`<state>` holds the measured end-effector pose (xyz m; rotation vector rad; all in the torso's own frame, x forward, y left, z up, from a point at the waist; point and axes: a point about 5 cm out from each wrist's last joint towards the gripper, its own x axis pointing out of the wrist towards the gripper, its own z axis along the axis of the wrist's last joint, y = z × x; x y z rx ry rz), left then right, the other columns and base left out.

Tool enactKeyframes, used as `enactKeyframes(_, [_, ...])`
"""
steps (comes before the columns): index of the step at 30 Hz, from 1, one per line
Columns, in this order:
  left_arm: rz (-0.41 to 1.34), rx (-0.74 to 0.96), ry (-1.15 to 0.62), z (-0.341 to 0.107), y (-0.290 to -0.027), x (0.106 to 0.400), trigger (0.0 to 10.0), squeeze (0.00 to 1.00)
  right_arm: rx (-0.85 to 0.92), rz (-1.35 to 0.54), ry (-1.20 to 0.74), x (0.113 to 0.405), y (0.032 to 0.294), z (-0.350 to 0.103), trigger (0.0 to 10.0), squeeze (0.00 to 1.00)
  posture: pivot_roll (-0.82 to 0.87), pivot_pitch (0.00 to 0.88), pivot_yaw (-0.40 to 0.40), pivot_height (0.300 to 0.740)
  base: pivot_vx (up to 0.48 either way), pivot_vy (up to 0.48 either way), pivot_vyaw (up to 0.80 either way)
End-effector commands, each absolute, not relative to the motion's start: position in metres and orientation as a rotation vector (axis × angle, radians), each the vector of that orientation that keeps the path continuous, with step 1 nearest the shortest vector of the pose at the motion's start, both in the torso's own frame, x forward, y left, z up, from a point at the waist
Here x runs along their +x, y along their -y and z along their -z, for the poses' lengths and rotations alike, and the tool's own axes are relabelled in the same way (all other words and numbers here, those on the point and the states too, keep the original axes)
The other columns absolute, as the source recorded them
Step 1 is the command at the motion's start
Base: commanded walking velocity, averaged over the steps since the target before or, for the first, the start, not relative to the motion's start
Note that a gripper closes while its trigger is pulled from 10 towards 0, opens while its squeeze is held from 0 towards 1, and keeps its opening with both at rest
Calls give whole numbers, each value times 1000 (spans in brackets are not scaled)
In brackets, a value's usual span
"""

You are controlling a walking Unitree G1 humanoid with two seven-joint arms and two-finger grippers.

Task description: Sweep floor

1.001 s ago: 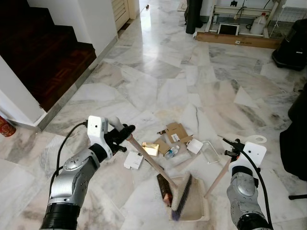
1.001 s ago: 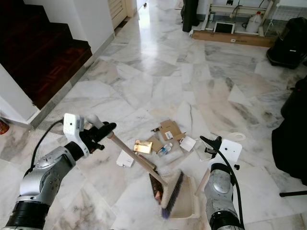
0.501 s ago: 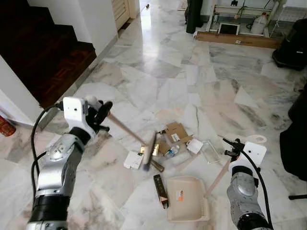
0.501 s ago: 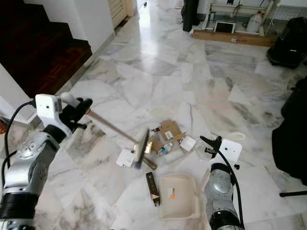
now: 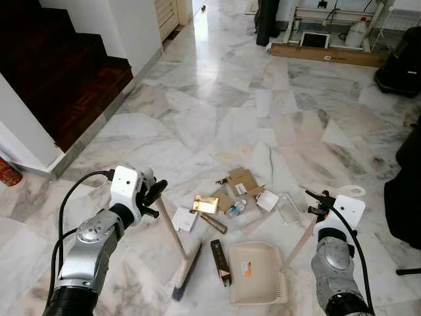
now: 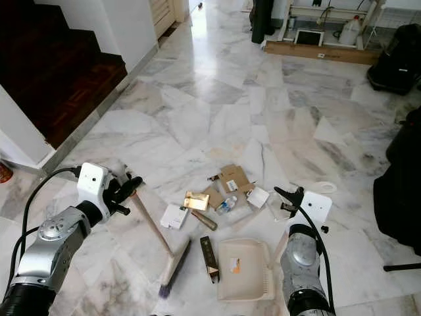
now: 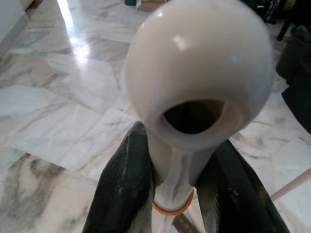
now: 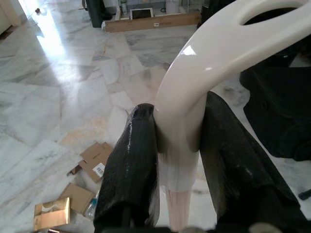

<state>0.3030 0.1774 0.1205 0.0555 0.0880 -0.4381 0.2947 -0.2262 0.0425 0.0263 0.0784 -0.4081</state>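
- Left eye view: the left gripper (image 5: 155, 195) is clamped on the top of a long pale wooden broom (image 5: 173, 239); its dark bristle head (image 5: 187, 270) rests on the white marble floor (image 5: 217, 105), just to the robot's left of a cream plastic dustpan (image 5: 255, 271).
- Left wrist view confirms the hold: two black fingers (image 7: 124, 184) squeeze the stick right below its rounded white end cap (image 7: 197, 68).
- The right gripper (image 5: 317, 205) grasps the dustpan's upright pale handle (image 5: 299, 244); in the right wrist view its black fingers (image 8: 133, 174) pinch the white looped grip (image 8: 218, 53).
- Litter lies near and beyond the pan: a dark flat bar (image 5: 220, 260) beside its edge, a gold foil box (image 5: 206, 204), a small clear plastic bottle (image 5: 235, 209), brown cardboard scraps (image 5: 242, 182), a white card (image 5: 184, 219) and a white packet (image 5: 268, 200).
- Judged step: mid-sweep, the broom placed for a stroke and nothing but a small label visible in the pan.
- The next move probably calls for reaching the bristles behind the pile and drawing it toward the pan mouth while the right arm keeps the pan flat on the floor.
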Motion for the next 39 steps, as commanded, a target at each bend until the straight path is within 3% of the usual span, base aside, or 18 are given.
enactKeyframes(1, [457,69,-65,-126,-176,304,10000,0,35,405,-96,294,224,-39,10000,0,67,106,56,740,0,0,0])
enactKeyframes(12, [435,20,-79,-117,-171,306,10000,0,34,409,-94,293,225,-39,10000,0,59,107,59,740,0,0,0])
enactKeyframes(19, [327,-107,-67,-111,-175,316,10000,0,35,408,-95,293,224,-39,10000,0,54,107,58,740,0,0,0])
enactKeyframes(39, [451,-205,-75,-119,-162,314,10000,0,33,408,-104,294,224,-38,10000,0,62,110,55,740,0,0,0])
